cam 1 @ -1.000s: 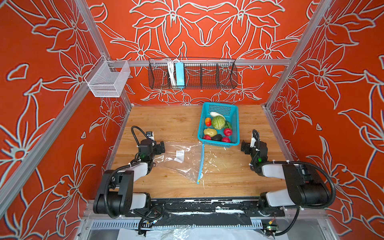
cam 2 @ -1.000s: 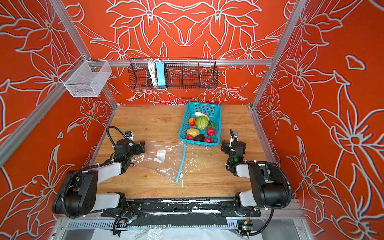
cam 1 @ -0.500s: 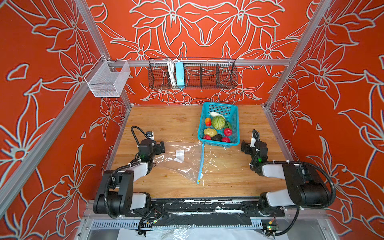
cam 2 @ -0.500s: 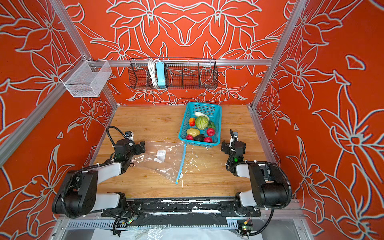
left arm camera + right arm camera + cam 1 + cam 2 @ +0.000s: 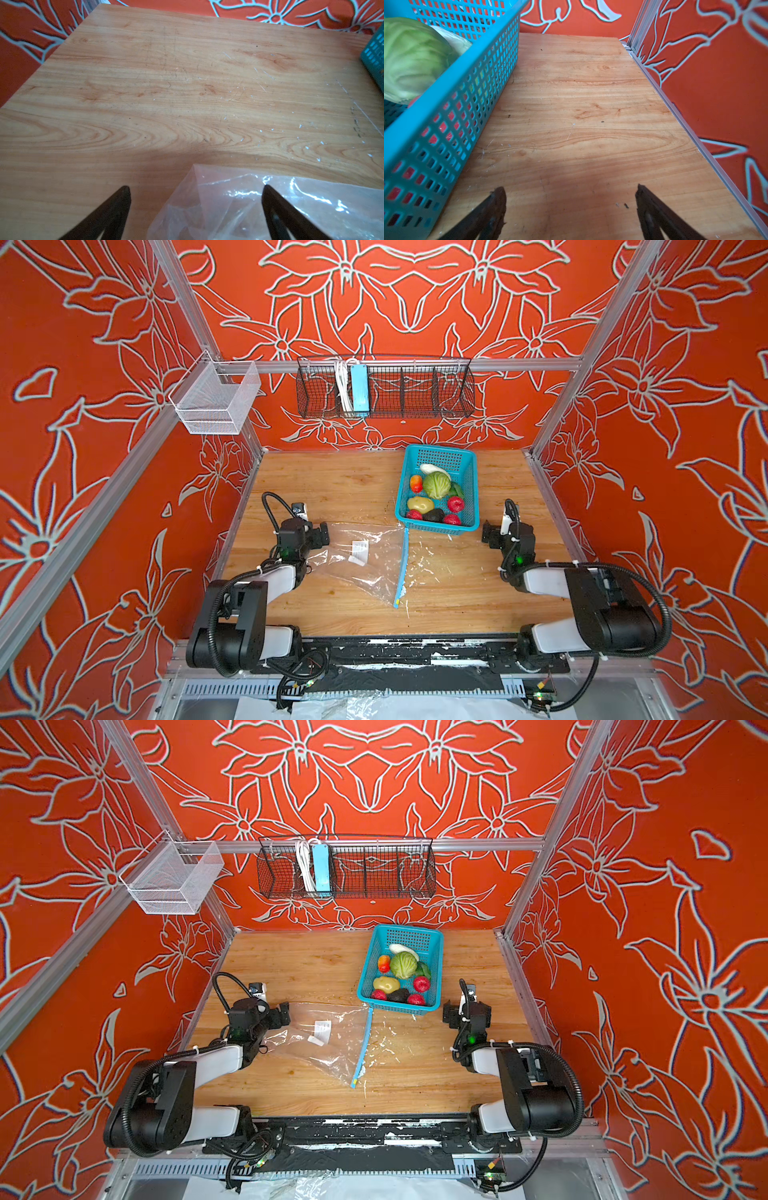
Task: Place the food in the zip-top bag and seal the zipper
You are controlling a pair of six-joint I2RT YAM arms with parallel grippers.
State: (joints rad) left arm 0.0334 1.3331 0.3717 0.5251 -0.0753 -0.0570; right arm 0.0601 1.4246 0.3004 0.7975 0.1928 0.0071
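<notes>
The clear zip-top bag [image 5: 365, 560] [image 5: 332, 1048] lies flat on the wooden table, its light-blue zipper [image 5: 402, 568] on the right edge. The food sits in a teal basket [image 5: 470, 489] behind it: green cabbage [image 5: 436, 485], white radish [image 5: 432, 468], yellow potato [image 5: 419, 504], orange pepper [image 5: 415, 483], dark avocado [image 5: 433, 515], red fruits [image 5: 456, 504]. My left gripper [image 5: 322, 535] [image 5: 196, 188] is open at the bag's far left corner, with that corner [image 5: 207, 197] lying between its fingers. My right gripper [image 5: 488, 537] [image 5: 570, 189] is open and empty, just right of the basket [image 5: 456, 93].
On the back wall hangs a black wire rack [image 5: 415, 389] holding a light-blue power strip [image 5: 359, 387]. A white mesh basket [image 5: 216, 400] hangs at the left rear corner. Red patterned walls and aluminium rails [image 5: 695, 135] close in the table's sides.
</notes>
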